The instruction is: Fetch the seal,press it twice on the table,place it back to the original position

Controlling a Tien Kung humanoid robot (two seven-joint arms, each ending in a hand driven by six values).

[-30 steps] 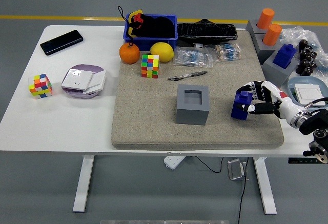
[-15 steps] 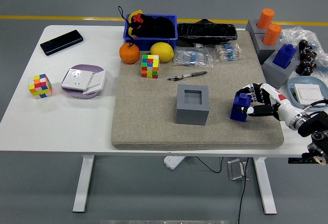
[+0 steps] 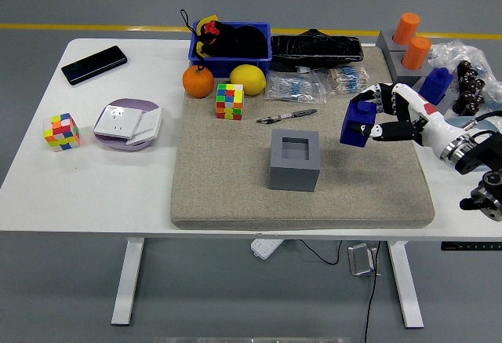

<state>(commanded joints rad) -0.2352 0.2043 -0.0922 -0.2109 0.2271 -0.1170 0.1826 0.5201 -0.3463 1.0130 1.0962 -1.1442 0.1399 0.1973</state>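
Observation:
The seal (image 3: pixel 358 124) is a dark blue block with a knob on top. My right hand (image 3: pixel 384 115) is shut on it and holds it lifted above the right part of the grey felt mat (image 3: pixel 235 186). It hangs to the right of the grey square holder (image 3: pixel 295 159), whose top slot is empty. A second blue seal (image 3: pixel 436 84) stands on a grey block at the right edge of the table. My left hand is out of view.
A pen (image 3: pixel 285 115), a colour cube (image 3: pixel 230 100), an orange (image 3: pixel 198 82) and a lemon (image 3: pixel 248 79) lie at the mat's far side. Behind them are a blue bin (image 3: pixel 232 45), bagged items (image 3: pixel 314 84) and orange cylinders (image 3: pixel 411 40). A phone (image 3: pixel 94 64) lies far left.
My right hand has lifted the blue seal off the mat and carried it up and to the left, toward the grey holder.

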